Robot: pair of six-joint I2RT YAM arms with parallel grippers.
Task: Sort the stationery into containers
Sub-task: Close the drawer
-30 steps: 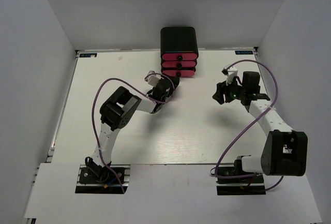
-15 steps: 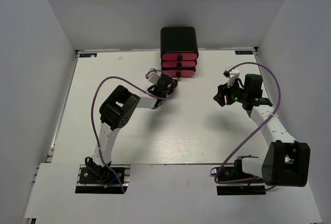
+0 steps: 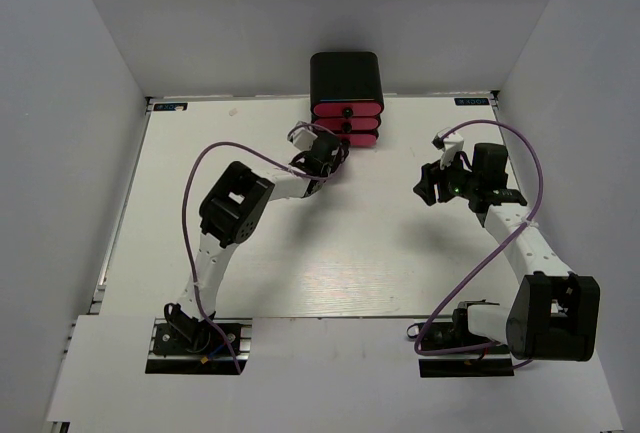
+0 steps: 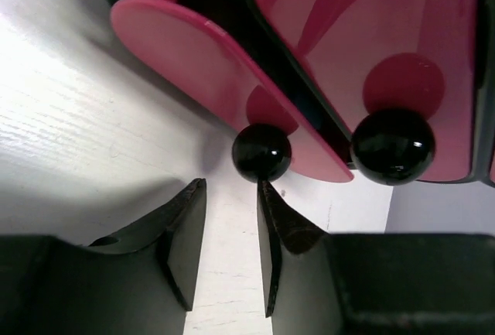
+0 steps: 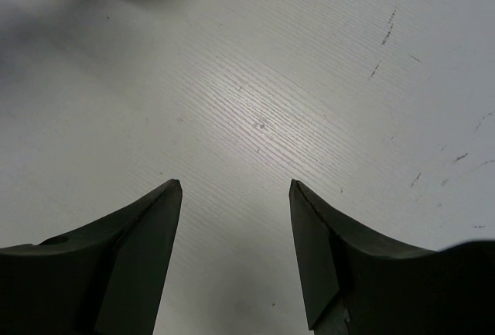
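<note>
1. White table (image 3: 200, 183) is being seen from above, boxed in by pale walls on three sides.
2. At the middle of the far edge, a black cabinet (image 3: 346, 75) is being shown, with three pink drawers (image 3: 346, 125) stacked in its front.
3. The left gripper (image 3: 334, 153) is being held just in front of the lowest drawer, with its arm stretched toward the far edge.
4. In the left wrist view, its fingers (image 4: 182, 234) are being shown a narrow gap apart, clamped on nothing.
5. The bottom knob (image 4: 261, 152), round and black, is being shown just ahead of the fingertips, nearest the one on the right of that view. Whether it is being touched cannot be told.
6. A second knob (image 4: 393, 145) is being shown on the drawer above.
7. A dark gap is being shown between the lowest drawer's front and the drawer above it.
8. The right gripper (image 3: 424, 185) is being held over the table, well apart from the cabinet and on its right.
9. In the right wrist view, its fingers are being shown wide apart and empty, with bare, lightly scuffed table beneath.
10. Purple cables (image 3: 190, 203) are being looped along both arms.
</note>
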